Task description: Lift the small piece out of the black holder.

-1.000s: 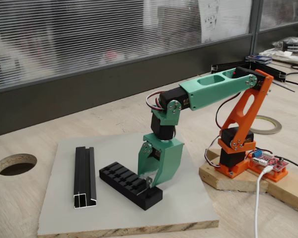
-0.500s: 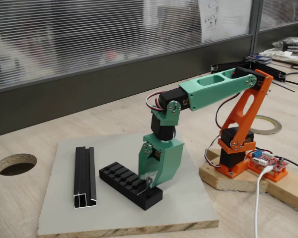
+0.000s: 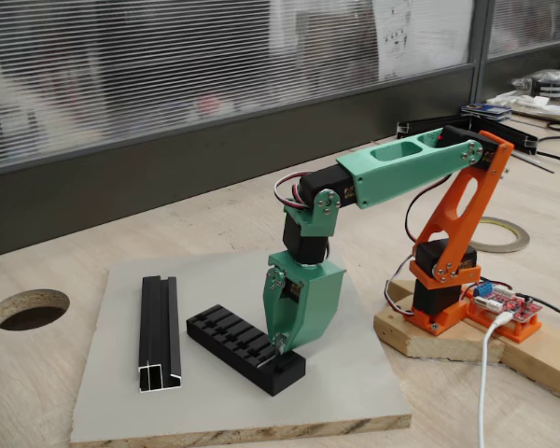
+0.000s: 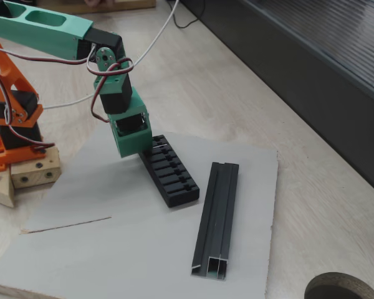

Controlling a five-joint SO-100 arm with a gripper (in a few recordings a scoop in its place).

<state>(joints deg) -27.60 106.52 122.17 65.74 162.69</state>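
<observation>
Green and pointing straight down, the claw sits at the near end of the black holder, its fingertips drawn together right over the last slots. From where I stand they look clenched on the small piece, a sliver of grey metal that peeks out between the tips just above the block's top face. In the other fixed view the claw covers that same end of the holder, so the tab itself is hidden there.

That tab looks stiff, thin and very light, so weight should be no trouble; I would guess the trouble is its smooth metal faces and how little of it stands proud of the slot. A grip on the two flat faces, as high up as the exposed edge allows, seems the only sensible hold. Pulling straight up along the slot looks wise, since a tilt could wedge it against the slot walls or let it slip from the plastic fingertips. The holder is a loose block on the grey board, and it may lift or slide along if the tab binds. Beside it, well apart, lies the black U-channel rail.
</observation>
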